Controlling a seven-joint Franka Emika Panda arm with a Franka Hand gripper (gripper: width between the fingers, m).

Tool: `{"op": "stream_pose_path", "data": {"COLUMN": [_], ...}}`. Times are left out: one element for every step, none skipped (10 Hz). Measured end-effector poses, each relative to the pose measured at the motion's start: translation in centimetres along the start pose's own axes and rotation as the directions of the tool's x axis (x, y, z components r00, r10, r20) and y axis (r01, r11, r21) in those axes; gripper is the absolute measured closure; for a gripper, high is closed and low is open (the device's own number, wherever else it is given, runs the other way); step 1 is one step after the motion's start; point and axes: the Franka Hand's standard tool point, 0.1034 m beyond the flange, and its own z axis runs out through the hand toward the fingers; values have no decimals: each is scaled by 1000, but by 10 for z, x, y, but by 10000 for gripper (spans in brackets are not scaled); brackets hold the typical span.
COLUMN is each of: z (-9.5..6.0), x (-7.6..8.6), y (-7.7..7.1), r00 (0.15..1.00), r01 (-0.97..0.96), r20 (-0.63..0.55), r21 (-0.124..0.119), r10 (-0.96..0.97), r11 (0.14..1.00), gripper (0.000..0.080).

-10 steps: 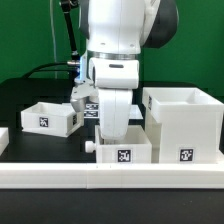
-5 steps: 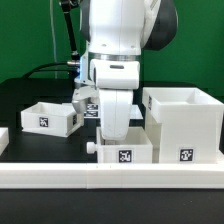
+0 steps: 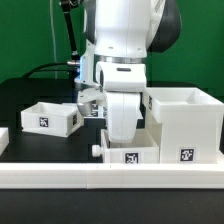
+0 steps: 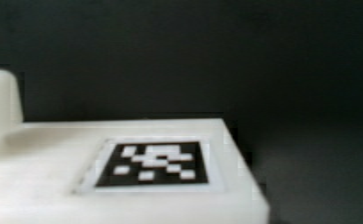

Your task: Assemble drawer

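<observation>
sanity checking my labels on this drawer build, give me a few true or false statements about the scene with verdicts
1. The tallest box stands on the exterior view's left. False: it stands on the exterior view's right.
2. The arm is above the middle box. True.
3. The middle box has a small knob on its side. True.
4. The low open box lies on top of the tallest box. False: it sits apart on the black table.
5. Each of the three boxes shows a black-and-white tag. True.
</observation>
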Motion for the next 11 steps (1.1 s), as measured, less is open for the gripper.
{"op": "stream_pose_path", "data": {"z": [0, 0, 0, 0, 0, -1, -1, -1, -1, -1, -1], "x": [-1, -2, -2, -1, 2, 5, 7, 6, 6, 6, 6], "y": [-1, 0, -1, -1, 0, 0, 0, 0, 0, 0, 0], "r00": [1000, 1000, 1000, 1000, 1000, 1000, 1000, 1000, 1000, 1000, 1000], "r01": [-1, -2, -2, -1, 3, 10, 20, 17, 15, 15, 11], "r20": [3, 3, 3, 3, 3, 5, 9, 9, 9, 9, 9], "r21": [23, 23, 23, 23, 23, 25, 26, 28, 28, 28, 28], "r10": [1, 2, 2, 0, -3, -10, -20, -17, -16, -15, -11], "r11": [1000, 1000, 1000, 1000, 1000, 1000, 999, 999, 999, 999, 1000], "gripper": [758, 758, 758, 758, 758, 758, 758, 758, 758, 758, 758]}}
